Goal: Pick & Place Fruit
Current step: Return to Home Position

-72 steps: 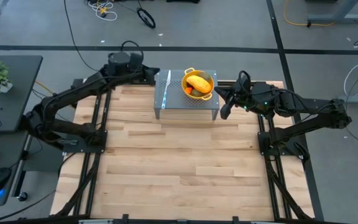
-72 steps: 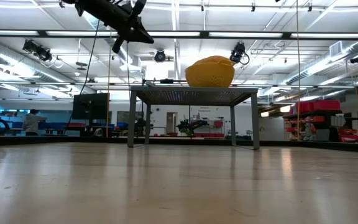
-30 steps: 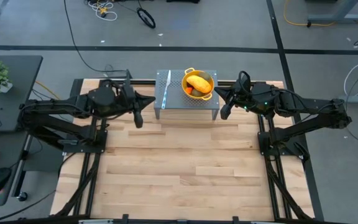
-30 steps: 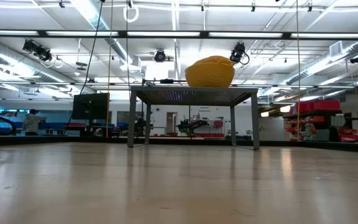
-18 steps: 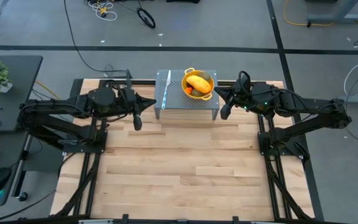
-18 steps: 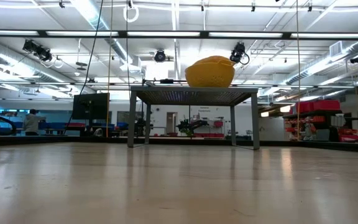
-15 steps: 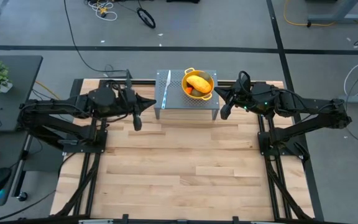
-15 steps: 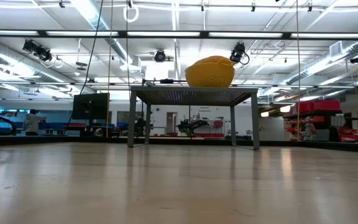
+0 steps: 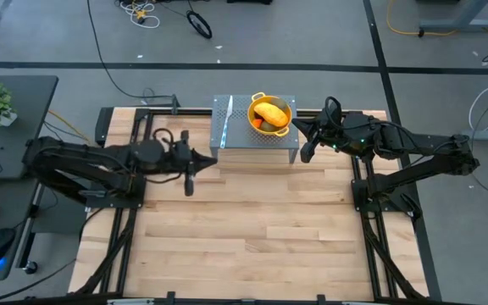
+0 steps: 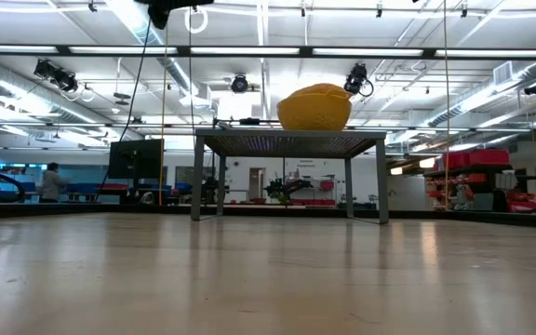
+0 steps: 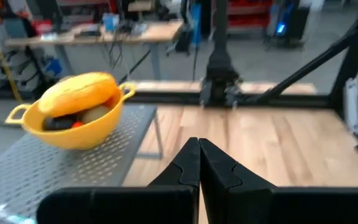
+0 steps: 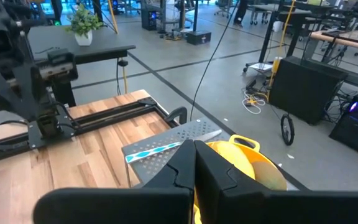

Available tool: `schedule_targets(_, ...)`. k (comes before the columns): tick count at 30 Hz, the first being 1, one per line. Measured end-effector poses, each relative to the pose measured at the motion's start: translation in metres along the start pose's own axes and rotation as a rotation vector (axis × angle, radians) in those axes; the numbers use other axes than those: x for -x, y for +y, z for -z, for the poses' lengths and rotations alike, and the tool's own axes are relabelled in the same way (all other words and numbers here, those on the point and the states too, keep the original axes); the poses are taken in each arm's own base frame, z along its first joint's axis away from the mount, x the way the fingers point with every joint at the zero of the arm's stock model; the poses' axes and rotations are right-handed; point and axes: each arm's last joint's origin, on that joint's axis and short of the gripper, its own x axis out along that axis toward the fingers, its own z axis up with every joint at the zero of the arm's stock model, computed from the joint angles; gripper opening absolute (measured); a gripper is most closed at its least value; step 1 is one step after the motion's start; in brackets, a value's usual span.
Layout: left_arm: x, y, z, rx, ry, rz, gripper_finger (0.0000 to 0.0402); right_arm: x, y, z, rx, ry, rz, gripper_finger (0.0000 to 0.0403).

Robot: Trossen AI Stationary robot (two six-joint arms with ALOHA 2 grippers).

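A: While the two arms hang over the table, where is the fruit?

B: It lies in the yellow colander, which stands on the metal shelf. The yellow-orange mango is on top. Under it the left wrist view shows a dark piece, a greenish one and a small orange-red one.

A: And the grippers?

B: The left gripper is over the bare wood, near the shelf's left side but apart from it. Its fingers are pressed together and hold nothing. The right gripper is just beside the shelf's right end, also closed and empty. The knife lies on the shelf, left of the colander.
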Motion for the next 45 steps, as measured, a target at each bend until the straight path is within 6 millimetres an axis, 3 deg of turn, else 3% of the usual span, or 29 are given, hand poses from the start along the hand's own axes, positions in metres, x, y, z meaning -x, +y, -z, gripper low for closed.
schedule_targets(18, 0.041, 0.007, 0.120, 0.082, -0.253, 0.094, 0.0003, 0.000, 0.000, 0.000, 0.000, 0.000, 0.000, 0.0005)
schedule_targets(23, 0.048, 0.009, 0.144, 0.101, -0.258, 0.129, 0.0004, 0.000, 0.000, 0.000, 0.000, 0.000, 0.000, 0.0005)
schedule_targets(33, 0.055, 0.009, 0.167, 0.091, -0.258, 0.185, 0.0003, 0.000, 0.000, 0.000, 0.000, 0.000, 0.000, 0.0005)
schedule_targets(45, 0.061, 0.011, 0.178, 0.029, -0.160, 0.179, 0.0003, 0.000, 0.000, 0.000, 0.000, 0.000, 0.000, 0.0005)
